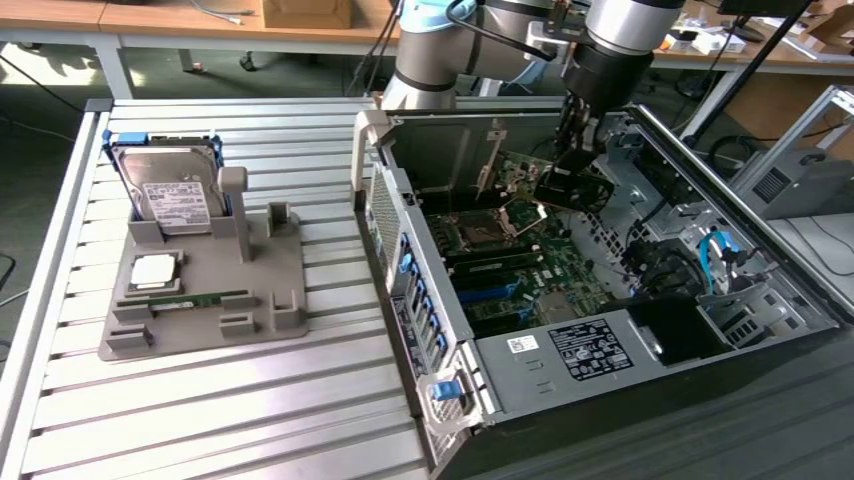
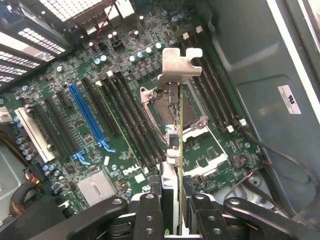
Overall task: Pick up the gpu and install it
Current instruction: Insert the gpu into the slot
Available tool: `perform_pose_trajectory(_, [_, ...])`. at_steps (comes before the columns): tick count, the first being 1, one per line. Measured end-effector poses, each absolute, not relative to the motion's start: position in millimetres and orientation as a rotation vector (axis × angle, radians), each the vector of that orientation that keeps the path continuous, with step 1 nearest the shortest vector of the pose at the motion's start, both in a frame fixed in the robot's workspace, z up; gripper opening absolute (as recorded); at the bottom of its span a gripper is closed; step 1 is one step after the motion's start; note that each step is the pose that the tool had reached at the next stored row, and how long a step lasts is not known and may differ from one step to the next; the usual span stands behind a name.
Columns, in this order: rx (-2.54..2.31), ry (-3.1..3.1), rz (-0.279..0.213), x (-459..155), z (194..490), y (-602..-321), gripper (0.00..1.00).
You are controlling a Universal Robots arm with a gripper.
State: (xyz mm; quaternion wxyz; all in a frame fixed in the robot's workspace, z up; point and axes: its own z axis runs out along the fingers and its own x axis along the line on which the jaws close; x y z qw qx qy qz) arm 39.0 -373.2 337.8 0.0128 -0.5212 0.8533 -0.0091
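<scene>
Green motherboard point(image 2: 65, 80) behind — pincer point(image 2: 172, 207) clenched on the gpu point(image 2: 179, 117), edge-on, metal bracket point(image 2: 177, 62) farthest from the wrist.

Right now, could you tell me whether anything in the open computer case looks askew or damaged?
Nothing looks damaged or spilled: the gripper holds the gpu edge-on above the motherboard, not yet seated in a slot.

The place is a robotics lab or test workshop. In the middle of the exterior view a robot arm point(image 1: 441, 50) reaches into an open computer case point(image 1: 534, 375), its gripper point(image 2: 173, 200) clamped on the gpu point(image 2: 180, 62) above the motherboard point(image 2: 90, 125). At the left, a slatted aluminium bench point(image 1: 267, 420) carries a grey fixture point(image 1: 200, 320) staging a hard drive point(image 1: 167, 195). Wooden desks point(image 1: 174, 20) and a cardboard box point(image 1: 307, 12) line the upper edge.
</scene>
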Motion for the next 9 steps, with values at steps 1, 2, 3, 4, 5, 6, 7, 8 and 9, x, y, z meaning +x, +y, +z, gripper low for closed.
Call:
perform_pose_trajectory(1, [-1.628, 2.657, -0.028, 39.0, 337.8, -373.2, 0.27])
perform_pose_trajectory(2, [-1.633, 2.654, -0.028, 39.0, 337.8, -373.2, 0.27])
perform_pose_trajectory(3, [-1.636, 2.652, -0.028, 39.1, 337.8, -373.2, 0.27])
perform_pose_trajectory(4, [-1.643, 2.648, -0.028, 39.0, 337.8, -373.2, 0.27])
perform_pose_trajectory(5, [-1.648, 2.644, -0.028, 39.1, 337.8, -373.2, 0.27])
perform_pose_trajectory(6, [-1.652, 2.642, -0.028, 39.1, 337.8, -373.2, 0.27])
perform_pose_trajectory(7, [-1.656, 2.639, -0.028, 39.0, 337.8, -373.2, 0.27])
perform_pose_trajectory(8, [-1.663, 2.635, -0.028, 39.1, 337.8, -373.2, 0.27])
perform_pose_trajectory(9, [-1.666, 2.633, -0.028, 39.1, 337.8, -373.2, 0.27])
